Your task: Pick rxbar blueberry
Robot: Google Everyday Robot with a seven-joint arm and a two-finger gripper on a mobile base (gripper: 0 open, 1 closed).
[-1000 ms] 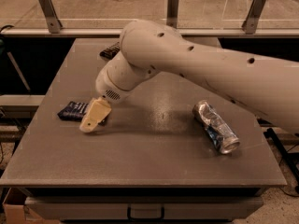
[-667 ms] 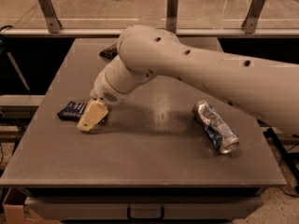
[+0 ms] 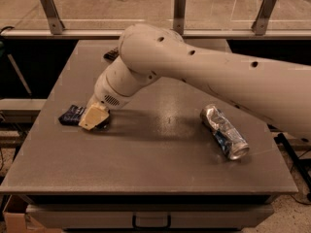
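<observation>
The smooth, cream-coloured gripper point(image 3: 94, 118) sits low over the left side of the matte grey table point(image 3: 146, 174), covering the right end of the flat, dark navy rxbar blueberry point(image 3: 71, 114). Whether it is apart or clamped cannot be told. A crumpled, shiny can point(image 3: 224, 131) lies well apart, to the right.

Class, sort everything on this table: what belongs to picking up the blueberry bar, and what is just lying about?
Job: flat dark navy-blue wrapped snack bar; robot's cream hand, low over its right end.
Lying about: crushed silver-blue can; narrow black bar, farther back.
</observation>
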